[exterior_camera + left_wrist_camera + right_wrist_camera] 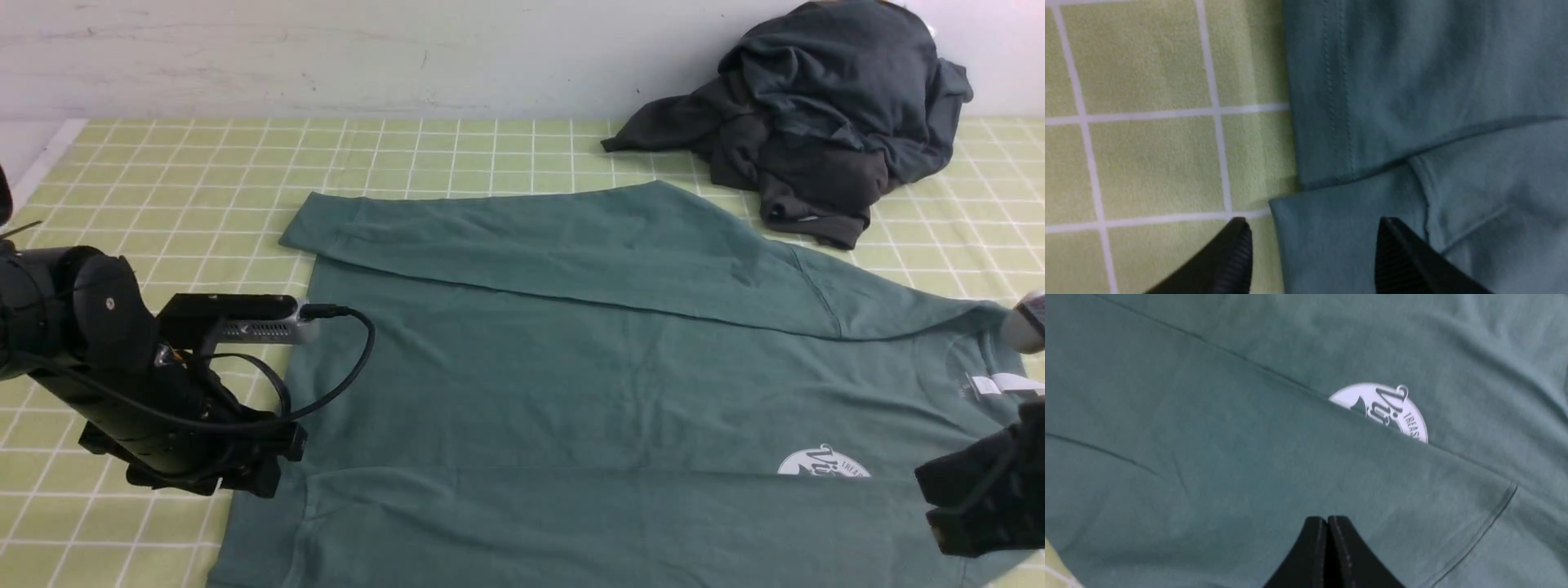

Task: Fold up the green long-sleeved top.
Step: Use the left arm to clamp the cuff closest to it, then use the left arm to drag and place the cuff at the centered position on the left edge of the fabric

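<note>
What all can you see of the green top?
The green top lies flat on the checked mat, neck to the robot's right. Soft-looking teal jersey, stitched hems. Both sleeves are folded across the body; the near one half hides the white round logo. A white neck label shows. The open left gripper hovers at a cuff, the shut right gripper over the near fold.

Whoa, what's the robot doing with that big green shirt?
A two-armed robot is folding the green long-sleeved top, which lies flat on the checked mat. Both sleeves are already folded across its body, one half-hiding the white logo. The left gripper hangs open over a sleeve cuff; the right gripper is shut above the fabric. Neither holds anything.
</note>
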`<action>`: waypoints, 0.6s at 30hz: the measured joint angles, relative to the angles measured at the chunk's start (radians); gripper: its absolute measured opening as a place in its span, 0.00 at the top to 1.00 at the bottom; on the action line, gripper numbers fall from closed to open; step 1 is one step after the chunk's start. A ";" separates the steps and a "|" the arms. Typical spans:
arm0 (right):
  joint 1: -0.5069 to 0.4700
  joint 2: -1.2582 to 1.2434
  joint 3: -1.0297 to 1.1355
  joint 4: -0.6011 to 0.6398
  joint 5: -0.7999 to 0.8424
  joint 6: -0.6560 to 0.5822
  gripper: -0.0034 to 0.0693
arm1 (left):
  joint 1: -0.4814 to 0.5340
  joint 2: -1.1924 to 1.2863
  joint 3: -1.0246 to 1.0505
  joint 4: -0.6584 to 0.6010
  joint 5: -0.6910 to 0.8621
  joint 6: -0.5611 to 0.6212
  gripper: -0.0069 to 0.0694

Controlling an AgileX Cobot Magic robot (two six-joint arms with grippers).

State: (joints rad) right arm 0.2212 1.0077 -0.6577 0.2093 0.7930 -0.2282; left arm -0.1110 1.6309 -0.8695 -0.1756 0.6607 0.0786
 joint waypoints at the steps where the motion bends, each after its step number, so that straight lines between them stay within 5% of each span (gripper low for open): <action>1: 0.001 0.000 0.000 0.000 -0.008 0.000 0.96 | 0.002 0.024 -0.002 -0.002 -0.017 0.000 0.42; 6: 0.003 0.000 0.000 0.000 -0.021 -0.001 0.96 | 0.002 0.074 -0.003 -0.029 -0.042 0.000 0.55; 11: 0.004 0.000 0.000 0.003 -0.026 -0.002 0.96 | 0.002 0.077 -0.017 -0.052 -0.033 0.001 0.84; 18: 0.004 0.000 0.000 0.003 -0.037 -0.003 0.96 | -0.038 -0.003 -0.112 -0.048 0.060 0.041 0.87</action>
State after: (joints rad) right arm 0.2249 1.0077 -0.6577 0.2119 0.7564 -0.2315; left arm -0.1495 1.6274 -0.9812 -0.2233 0.7203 0.1198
